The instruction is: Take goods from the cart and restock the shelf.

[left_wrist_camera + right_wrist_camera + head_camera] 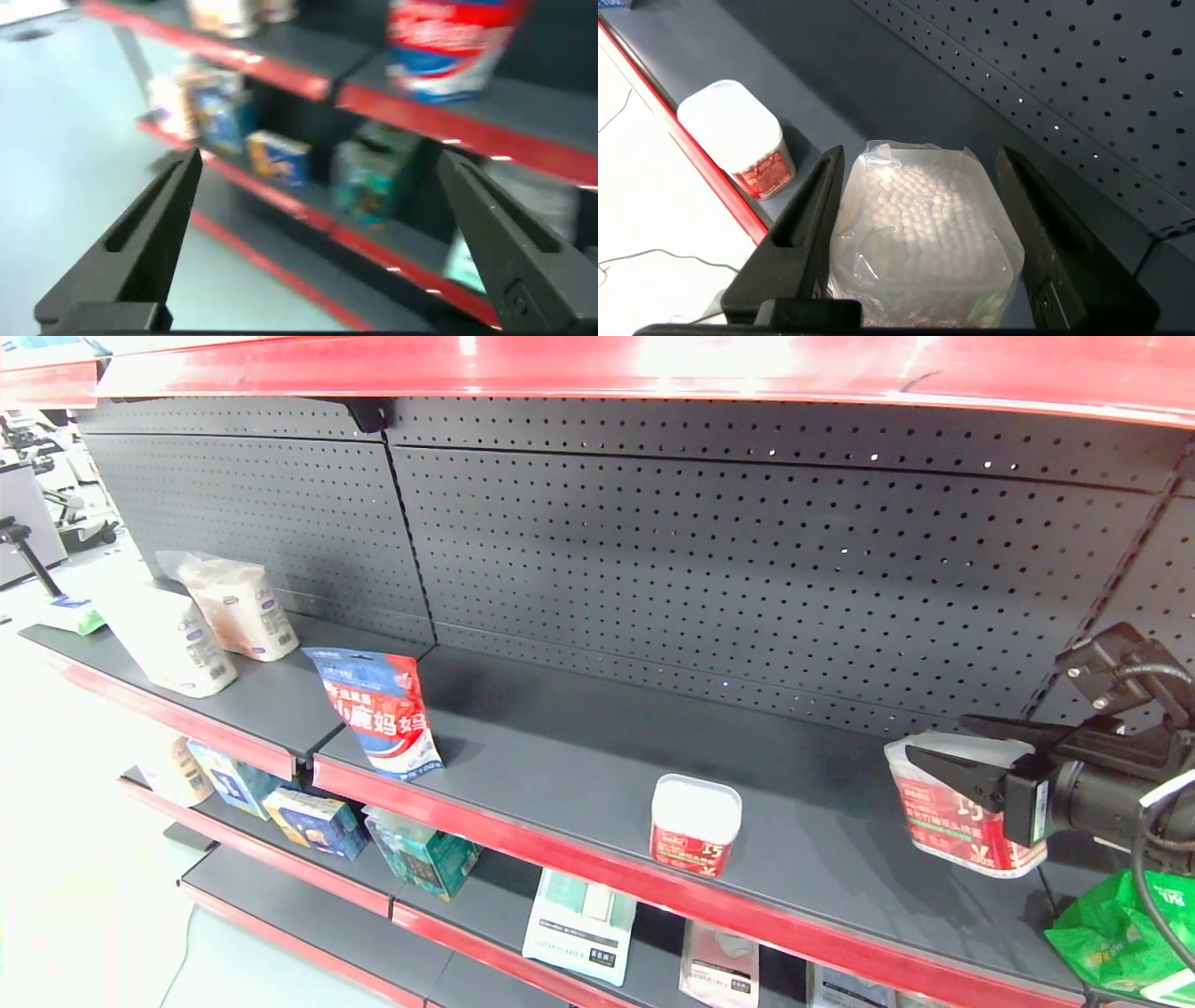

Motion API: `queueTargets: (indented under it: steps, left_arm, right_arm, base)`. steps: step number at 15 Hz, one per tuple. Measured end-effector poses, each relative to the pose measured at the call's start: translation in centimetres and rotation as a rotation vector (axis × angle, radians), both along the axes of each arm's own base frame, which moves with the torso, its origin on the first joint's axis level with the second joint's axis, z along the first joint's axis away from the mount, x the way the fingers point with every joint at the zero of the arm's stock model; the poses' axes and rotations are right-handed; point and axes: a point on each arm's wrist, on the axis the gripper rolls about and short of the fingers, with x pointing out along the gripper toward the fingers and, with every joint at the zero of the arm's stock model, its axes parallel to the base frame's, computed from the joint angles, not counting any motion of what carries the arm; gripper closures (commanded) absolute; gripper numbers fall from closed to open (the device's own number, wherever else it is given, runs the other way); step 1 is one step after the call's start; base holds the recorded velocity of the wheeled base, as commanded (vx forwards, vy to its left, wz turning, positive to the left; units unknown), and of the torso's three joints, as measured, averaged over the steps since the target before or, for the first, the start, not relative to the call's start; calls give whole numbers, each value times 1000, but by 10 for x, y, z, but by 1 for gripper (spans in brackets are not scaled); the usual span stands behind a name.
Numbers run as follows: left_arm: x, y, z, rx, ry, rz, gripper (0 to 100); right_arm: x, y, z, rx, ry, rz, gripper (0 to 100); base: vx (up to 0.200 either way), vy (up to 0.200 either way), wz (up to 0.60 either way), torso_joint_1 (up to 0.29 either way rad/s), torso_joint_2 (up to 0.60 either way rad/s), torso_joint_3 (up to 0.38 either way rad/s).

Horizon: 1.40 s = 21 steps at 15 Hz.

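On the middle shelf (579,737), far right: the clear tub (971,831) with the red label stands upright on the grey board, close to the pegboard back panel (747,551); the right end effector (938,737) sits level with its upper half, one finger on each side of it; from the right wrist camera the fingers are apart around the tub (920,224), pressed against its walls, so I log it as clamped. A second, smaller tub (694,823) with a white lid stands near the red front edge of the same shelf, well apart from the first; a blue-and-red pouch (383,709) stands upright at the shelf's left end. Two white wrapped packs (173,639) lean on the neighbouring shelf section. A green bag (1120,933) lies below the right arm. The left end effector (320,157) has its fingers spread wide, nothing between them; beyond it, blurred, I see the pouch (453,42) and boxed goods (276,154) on the lower shelf.
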Motion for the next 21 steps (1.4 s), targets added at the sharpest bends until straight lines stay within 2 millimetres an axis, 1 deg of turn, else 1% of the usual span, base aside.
queueTargets:
  steps: [1,2,5,9,12,16,21]
  left_arm:
    - [0,-2,-1,-25,-24,-81,0]
    - [-1,-3,-2,-25,-34,-113,0]
    - [-2,-3,-7,29,-14,-118,0]
    - [-2,-3,-7,31,-15,-119,0]
    - [-2,-3,-7,31,-16,-118,0]
    - [-2,-3,-7,31,-16,-119,0]
    - [-2,-3,-7,31,-17,-119,0]
  right_arm:
    - [0,0,0,-1,2,1,100]
    - [1,0,-1,-1,3,1,100]
    - [1,0,0,-2,2,0,100]
    - [3,0,1,0,-2,-1,100]
    - [10,2,0,5,-8,1,100]
    - [28,10,-6,34,-36,62,100]
    - [73,21,-19,70,-76,170,100]
  base:
    - [0,0,0,0,0,0]
    - [0,0,0,0,0,0]
    - [0,0,0,0,0,0]
    - [0,0,0,0,0,0]
    - [0,0,0,0,0,0]
    - [0,0,0,0,0,0]
    - [0,0,0,0,0,0]
